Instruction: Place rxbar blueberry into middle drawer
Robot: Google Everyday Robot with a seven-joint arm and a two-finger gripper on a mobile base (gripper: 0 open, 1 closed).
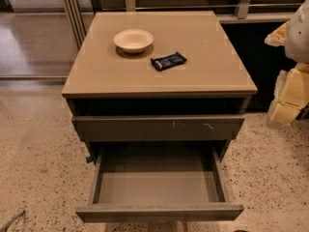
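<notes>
The rxbar blueberry (168, 61), a small dark bar with pale lettering, lies flat on the cabinet top (203, 76), just right of a cream round bowl (133, 40). The middle drawer (157, 187) is pulled far out below, and its flat grey floor is bare. Its plain front (159, 211) faces me at the bottom of the view. My gripper (289, 98) shows as pale cream and yellow parts at the right edge, beside the cabinet and well above its top. It is well to the right of the bar and touches nothing.
A drawer front with small pale scratches (159, 127) sits above the open drawer, slightly out. A speckled floor (34, 158) surrounds the cabinet. A railing and dark panels (260, 47) stand behind and to the right.
</notes>
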